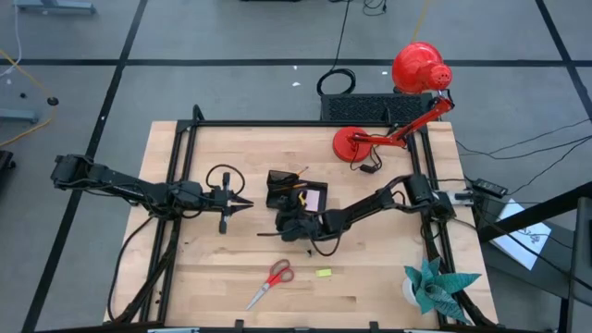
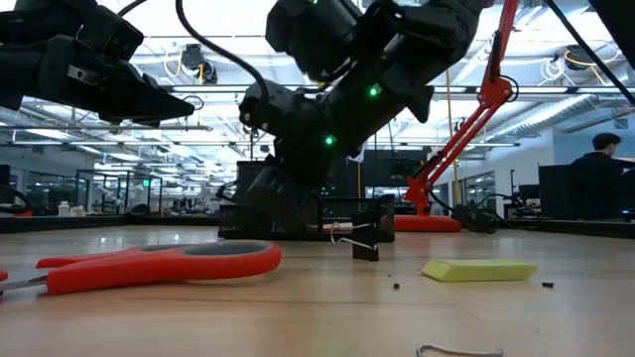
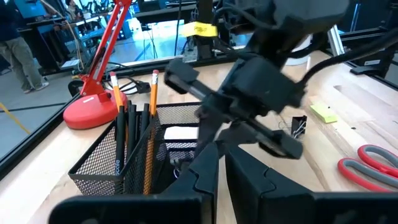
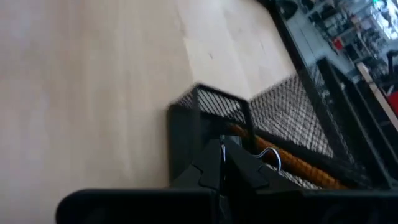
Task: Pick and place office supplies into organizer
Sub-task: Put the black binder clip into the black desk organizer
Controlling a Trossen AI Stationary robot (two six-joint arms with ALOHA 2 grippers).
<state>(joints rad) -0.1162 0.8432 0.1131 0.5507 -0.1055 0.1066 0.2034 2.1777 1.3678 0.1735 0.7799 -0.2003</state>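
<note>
scissors (image 2: 149,266) on table | right fingers (image 4: 214,165) — pinching binder clip (image 4: 268,157) | left fingers (image 3: 205,180) — closed, empty

Black mesh organizer (image 1: 294,196) at frame centre holds upright orange pencils (image 3: 117,118) and pink sticky notes (image 1: 313,199); red-handled scissors (image 1: 270,282) and yellow piece (image 1: 323,272) lie below.

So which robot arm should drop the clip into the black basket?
The right one. Its claw is shut on a small clip right at the organizer, while the left claw waits off to the side.
</note>
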